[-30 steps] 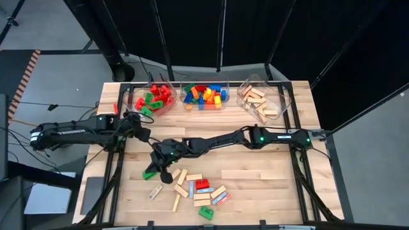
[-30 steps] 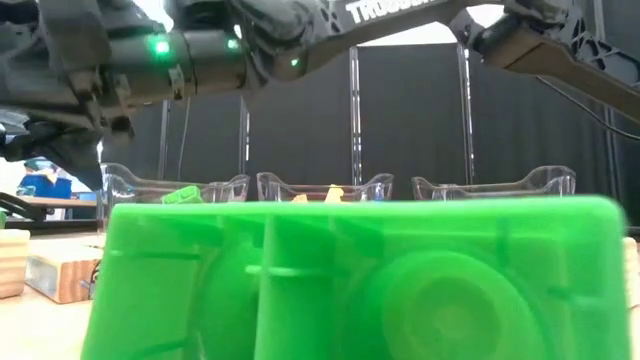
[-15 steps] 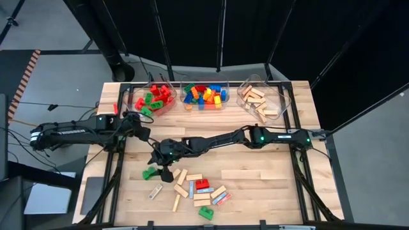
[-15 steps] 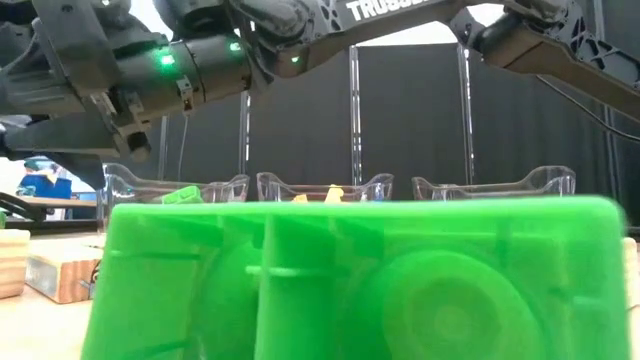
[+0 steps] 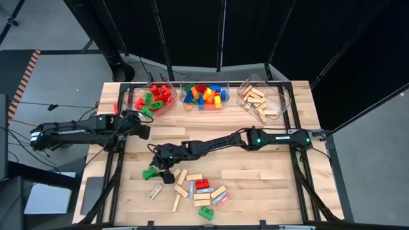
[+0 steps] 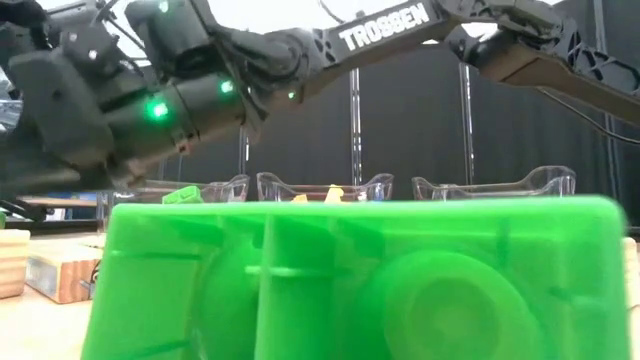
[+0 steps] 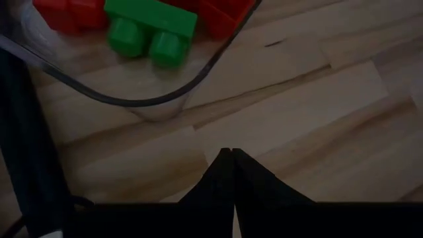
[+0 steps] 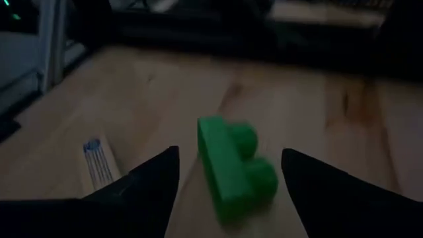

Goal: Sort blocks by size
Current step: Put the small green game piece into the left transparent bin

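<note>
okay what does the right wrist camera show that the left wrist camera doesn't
Only the right wrist view: the right gripper open over a loose green studded plastic brick on the wooden table, with a tan wooden bar beside it.
Only the left wrist view: the left gripper shut, near the curved wall of a clear plastic bin holding a green studded brick and red bricks.
Both: the light wooden tabletop.

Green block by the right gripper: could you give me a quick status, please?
Right gripper open, fingers either side of green block, which lies on table. Left gripper shut, waiting beside red-block bin. Nothing in the way.
</note>
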Controlling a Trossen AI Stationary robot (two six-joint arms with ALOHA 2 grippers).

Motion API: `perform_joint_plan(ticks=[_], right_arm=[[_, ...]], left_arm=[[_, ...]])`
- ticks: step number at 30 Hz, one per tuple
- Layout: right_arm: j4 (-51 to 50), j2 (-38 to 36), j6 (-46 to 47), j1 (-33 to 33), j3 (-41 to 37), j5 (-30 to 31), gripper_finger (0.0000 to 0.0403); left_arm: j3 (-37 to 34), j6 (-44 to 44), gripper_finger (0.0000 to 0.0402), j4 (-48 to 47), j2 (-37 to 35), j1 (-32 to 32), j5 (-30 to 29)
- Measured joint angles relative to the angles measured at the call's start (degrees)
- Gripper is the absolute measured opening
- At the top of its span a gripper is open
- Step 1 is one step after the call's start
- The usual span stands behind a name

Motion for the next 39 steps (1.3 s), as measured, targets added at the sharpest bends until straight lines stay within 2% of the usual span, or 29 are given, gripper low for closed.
perform_joint_plan(ticks=[12, 17, 20, 23, 25, 30, 35, 39], right_arm=[[-1.38, 2.45, -1.62, 0.38, 0.17, -2.51, 0.0269], [-1.83, 2.38, -2.93, 0.63, 0.15, 1.64, 0.0245], [-6.45, 0.27, -2.41, -0.12, 0.15, 2.52, 0.0232], [-12.83, -4.07, -4.76, -1.94, 0.11, 2.87, 0.0229], [-17.41, -8.20, -8.28, -3.21, 0.11, 3.09, 0.0229], [-29.00, -21.42, -14.58, -6.34, 0.37, 3.47, 0.0216], [-46.74, -30.93, -18.10, -9.50, 0.08, 4.58, 0.0194], [-60.77, -39.40, -17.67, -12.05, 0.21, 6.48, 0.0180]], left_arm=[[-0.04, -0.04, 0.0002, 0.22, 0.09, 0.00, -0.03], [-0.04, -0.07, 0.0002, 0.24, 0.09, 0.00, -0.03], [-0.04, -0.02, 0.0002, 2.89, 0.09, 0.00, 1.70], [-0.03, 4.02, 0.0002, 6.42, 0.21, -0.14, 8.43], [0.45, 5.39, 0.0001, 4.63, 1.25, -0.15, 11.63], [6.90, 7.56, 0.0001, -2.75, 5.83, -0.15, 12.86], [17.61, 13.90, 0.0001, -2.91, 10.87, -1.42, 14.51], [24.54, 20.19, 0.0001, -3.29, 13.34, -4.61, 25.25]])
